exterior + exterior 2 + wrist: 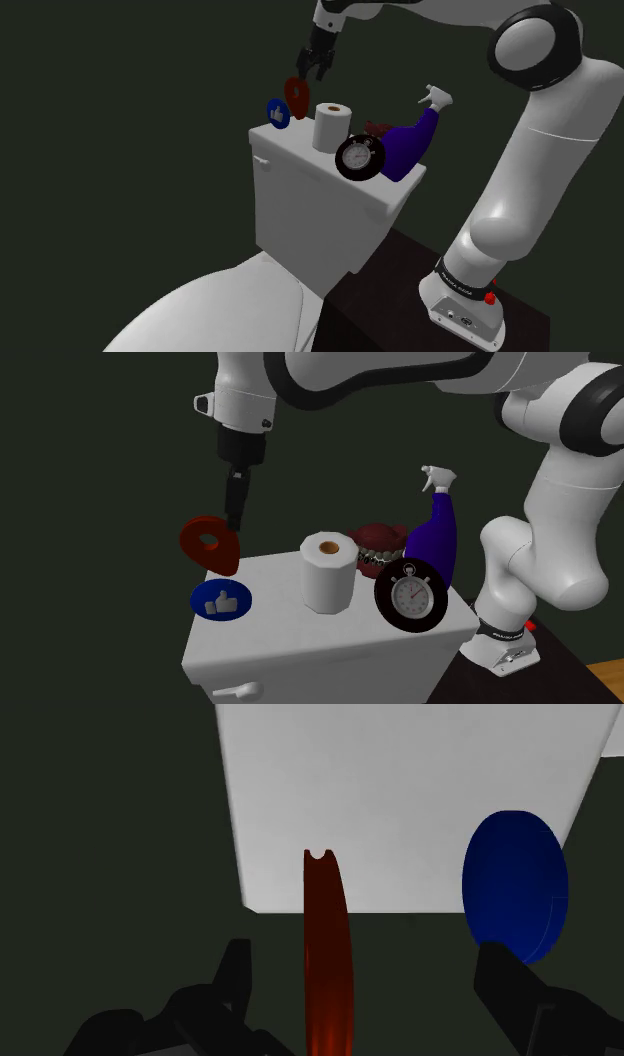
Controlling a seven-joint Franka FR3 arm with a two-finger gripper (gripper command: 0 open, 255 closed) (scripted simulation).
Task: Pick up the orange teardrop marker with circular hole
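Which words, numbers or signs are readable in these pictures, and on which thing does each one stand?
No word or number is readable.
White thumbs-up sign: on the blue disc.
Marks on the stopwatch dial: too small to read.
Lettering on the arm's base: too small to read.

Red marker (328, 964) runs off the wrist view's edge — stopwatch (411, 595) (black-rimmed) partly covers spray bottle (437, 537).
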